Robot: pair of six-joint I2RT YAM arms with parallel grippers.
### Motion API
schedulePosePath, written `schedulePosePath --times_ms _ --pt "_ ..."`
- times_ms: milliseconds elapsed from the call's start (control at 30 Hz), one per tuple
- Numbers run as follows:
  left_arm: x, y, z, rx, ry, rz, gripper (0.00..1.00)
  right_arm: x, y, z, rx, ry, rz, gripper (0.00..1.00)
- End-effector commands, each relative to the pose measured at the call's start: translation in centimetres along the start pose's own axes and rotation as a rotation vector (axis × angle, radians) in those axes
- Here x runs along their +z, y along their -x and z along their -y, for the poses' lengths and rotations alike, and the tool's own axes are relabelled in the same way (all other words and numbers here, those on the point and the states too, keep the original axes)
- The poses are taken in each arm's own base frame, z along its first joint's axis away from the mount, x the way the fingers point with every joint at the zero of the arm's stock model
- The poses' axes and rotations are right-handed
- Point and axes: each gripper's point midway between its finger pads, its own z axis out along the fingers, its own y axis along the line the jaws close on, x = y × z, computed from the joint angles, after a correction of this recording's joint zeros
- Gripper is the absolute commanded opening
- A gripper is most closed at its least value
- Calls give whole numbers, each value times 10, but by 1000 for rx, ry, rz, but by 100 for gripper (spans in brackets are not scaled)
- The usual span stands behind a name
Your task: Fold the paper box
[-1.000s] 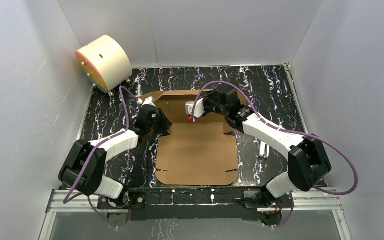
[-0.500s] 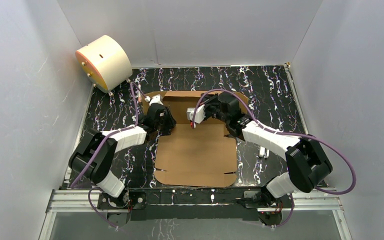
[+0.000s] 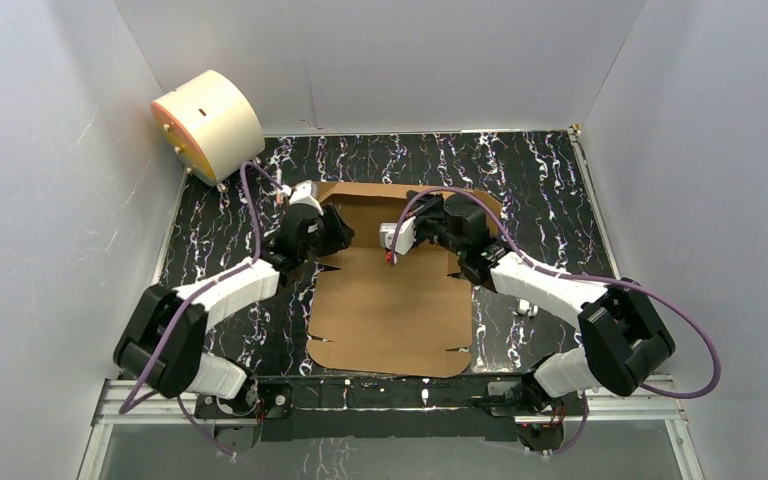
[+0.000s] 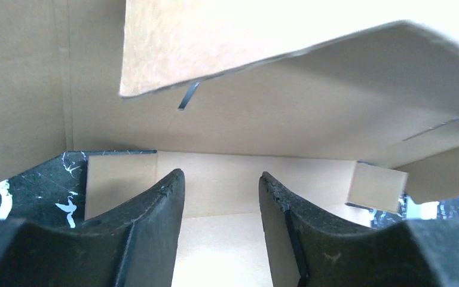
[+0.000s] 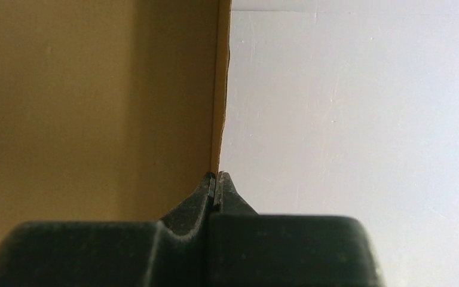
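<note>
Brown corrugated cardboard takes up the middle of the black, white-veined desk: the paper box lies half formed. Its big near panel is flat on the desk, reaching almost to the near edge. Its far part is lifted into walls and flaps between the two arms.

The left arm reaches in from the near left to the far left corner of the box. From its wrist view, the left gripper is open. Its two dark fingers stand apart, and the pale inside of the box shows through the gap. A cardboard flap with a short slit hangs tilted above them. A small tab stands off to the right, and a patch of the desk shows at the left.

The right arm comes across from the near right, its wrist over the far middle of the box. The right gripper is closed, its fingertips pressed together. They sit right at the foot of an upright cardboard edge, with brown panel to the left and white wall to the right. I cannot tell whether any of that edge is pinched between the tips or merely stands just behind them.

A cream drum with an orange face sits tipped in the far left corner, well apart from the box. Purple cables loop off both arms.
</note>
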Motion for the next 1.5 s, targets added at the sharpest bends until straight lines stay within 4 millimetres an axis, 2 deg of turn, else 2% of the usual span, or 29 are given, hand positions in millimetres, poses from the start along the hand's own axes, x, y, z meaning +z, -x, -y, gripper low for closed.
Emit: schedulePosePath --times_ms 0,167,300,433,567,733,833,867,933,1100,1233,1300,1467 --pt "-32 29 10 13 -37 66 48 -10 9 37 -34 -118 21 0" --pt "-68 56 -4 42 -4 113 49 -9 9 44 -52 -115 15 0" --pt "-93 83 -24 95 56 145 52 -9 10 48 -68 -117 17 0" --pt "-102 102 -43 139 94 136 56 -9 13 54 -79 -122 30 0" --pt "-95 113 -54 171 78 101 58 -9 14 58 -91 -124 32 0" --pt "-78 131 -68 119 -17 62 60 -8 16 60 -95 -118 41 0" --pt "-72 141 -68 121 -54 59 61 -8 16 60 -98 -108 40 0" --pt "-72 149 -77 113 -41 77 61 -8 15 59 -97 -105 38 0" --pt "-70 153 -80 106 -57 92 62 -7 15 59 -99 -103 40 0" --pt "-59 165 -76 115 -157 94 62 -5 16 59 -108 -98 42 0" --pt "-43 164 -70 142 -237 60 60 -2 16 60 -113 -95 42 0" --pt "-40 162 -66 151 -280 43 56 -1 16 61 -116 -95 42 0" --pt "-41 155 -59 192 -347 42 28 1 13 63 -130 -100 25 0"
